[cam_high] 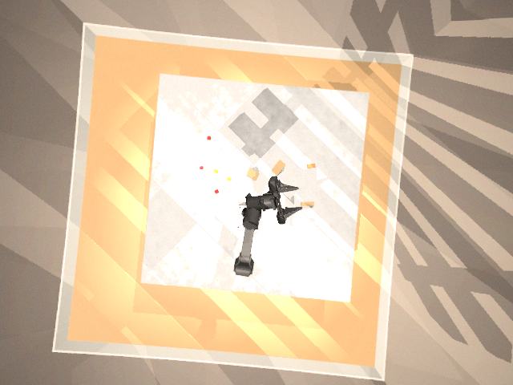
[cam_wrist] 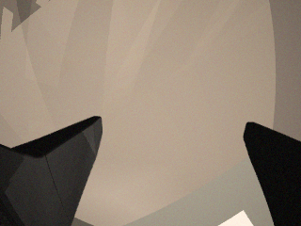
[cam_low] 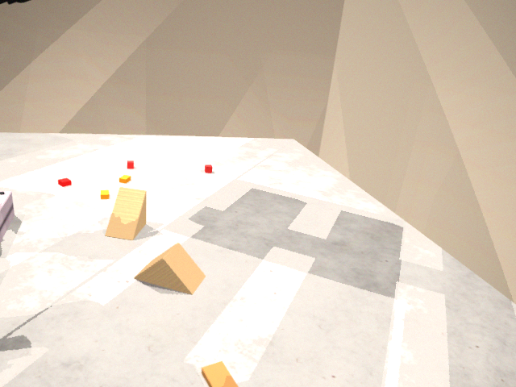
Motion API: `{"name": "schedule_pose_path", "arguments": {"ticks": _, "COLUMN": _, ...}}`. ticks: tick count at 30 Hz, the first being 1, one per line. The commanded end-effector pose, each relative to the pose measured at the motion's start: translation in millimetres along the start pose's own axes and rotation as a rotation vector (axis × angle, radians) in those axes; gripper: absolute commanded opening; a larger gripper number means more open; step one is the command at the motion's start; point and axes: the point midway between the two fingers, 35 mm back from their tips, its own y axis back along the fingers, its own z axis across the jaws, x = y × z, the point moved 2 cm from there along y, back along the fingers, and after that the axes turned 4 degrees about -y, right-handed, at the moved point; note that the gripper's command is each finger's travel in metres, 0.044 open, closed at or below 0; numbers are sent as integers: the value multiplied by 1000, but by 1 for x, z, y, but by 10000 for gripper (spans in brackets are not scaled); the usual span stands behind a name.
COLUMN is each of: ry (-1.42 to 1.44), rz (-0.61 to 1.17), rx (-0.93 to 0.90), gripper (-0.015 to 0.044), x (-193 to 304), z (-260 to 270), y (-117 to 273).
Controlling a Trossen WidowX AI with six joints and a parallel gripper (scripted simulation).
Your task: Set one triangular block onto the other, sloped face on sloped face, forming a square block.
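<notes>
One triangular block (cam_high: pixel 252 173) (cam_low: pixel 126 214) stands on the table (cam_high: pixel 182 249) (cam_low: pixel 333 333) with a steep sloped face. The other triangular block (cam_high: pixel 278 168) (cam_low: pixel 170 268) lies near it like a roof, ridge up. The two blocks are apart and turned differently. My gripper (cam_high: pixel 299 198) (cam_wrist: pixel 176 127) is open, with nothing between its fingers. In the top view it points right, below and to the right of the blocks. The wrist view shows neither block. How high the gripper is above the table cannot be told exactly.
An orange piece (cam_high: pixel 311 165) (cam_low: pixel 218 375) lies right of the blocks; another orange piece (cam_high: pixel 307 204) is near my lower fingertip in the top view. Small red cubes (cam_high: pixel 208 138) (cam_low: pixel 208 168) and yellow pieces (cam_high: pixel 228 179) (cam_low: pixel 104 194) lie beyond the blocks.
</notes>
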Motion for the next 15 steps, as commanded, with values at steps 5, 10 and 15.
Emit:
{"name": "schedule_pose_path", "arguments": {"ticks": 5, "ry": 441, "rz": -13, "rx": 62, "gripper": 440, "x": -17, "z": -10, "y": 0}}
{"name": "schedule_pose_path", "arguments": {"ticks": 10, "ry": 1067, "rz": -4, "rx": 166, "gripper": 440, "x": -44, "z": -22, "y": 1}}
{"name": "schedule_pose_path", "arguments": {"ticks": 15, "ry": 1683, "rz": 50, "rx": 288, "gripper": 440, "x": -74, "z": -30, "y": 4}}
